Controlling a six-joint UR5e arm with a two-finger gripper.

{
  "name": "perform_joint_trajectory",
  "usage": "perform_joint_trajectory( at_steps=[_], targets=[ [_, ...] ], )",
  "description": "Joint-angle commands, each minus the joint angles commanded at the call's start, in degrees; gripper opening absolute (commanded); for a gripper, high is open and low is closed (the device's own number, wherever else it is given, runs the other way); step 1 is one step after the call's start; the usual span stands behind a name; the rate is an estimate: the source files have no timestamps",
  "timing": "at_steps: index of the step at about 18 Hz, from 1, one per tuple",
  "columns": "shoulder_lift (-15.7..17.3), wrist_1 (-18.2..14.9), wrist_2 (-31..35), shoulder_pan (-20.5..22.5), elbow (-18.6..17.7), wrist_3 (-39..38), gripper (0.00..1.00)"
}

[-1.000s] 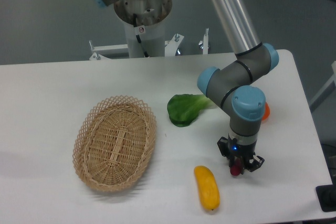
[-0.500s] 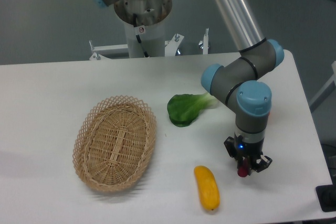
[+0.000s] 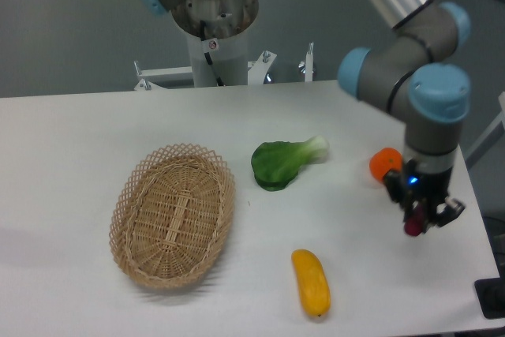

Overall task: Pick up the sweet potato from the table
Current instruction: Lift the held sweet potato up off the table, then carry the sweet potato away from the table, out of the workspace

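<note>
The end effector [image 3: 422,222] was clamped on the sweet potato [image 3: 413,228], of which only a magenta tip showed between its fingers, lifted off the counter [image 3: 71,155] just below the round orange fruit [image 3: 384,163]. Well to the fruit's left lay the green leafy vegetable [image 3: 280,162], the yellow vegetable [image 3: 311,282] and the wicker basket [image 3: 173,214].

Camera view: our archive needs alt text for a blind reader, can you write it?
A robot arm's claw holds a small purple sweet potato near the white table's right edge, beside an orange fruit. Also there: a wicker basket, a green leafy vegetable, a yellow vegetable.
</note>
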Motion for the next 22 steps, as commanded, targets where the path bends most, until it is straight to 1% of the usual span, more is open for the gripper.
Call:
perform_joint_trajectory(
  at_steps=[2, 5, 7, 10, 12, 15, 22],
  targets=[
    [1.1, -2.9, -0.1, 1.4, 1.7, 3.0, 0.27],
    [2.1, -6.1, -0.3, 3.3, 3.3, 5.6, 0.27],
    [2.9, -7.5, -1.0, 4.8, 3.9, 8.1, 0.27],
    [3.0, -10.3, -4.3, 7.1, 5.8, 9.1, 0.27],
    [3.1, -12.1, -4.9, 8.1, 6.3, 11.2, 0.27],
    [3.6, -12.1, -4.9, 8.3, 6.3, 11.7, 0.27],
    [3.6, -12.1, -4.8, 8.2, 6.3, 11.7, 0.27]
  ],
)
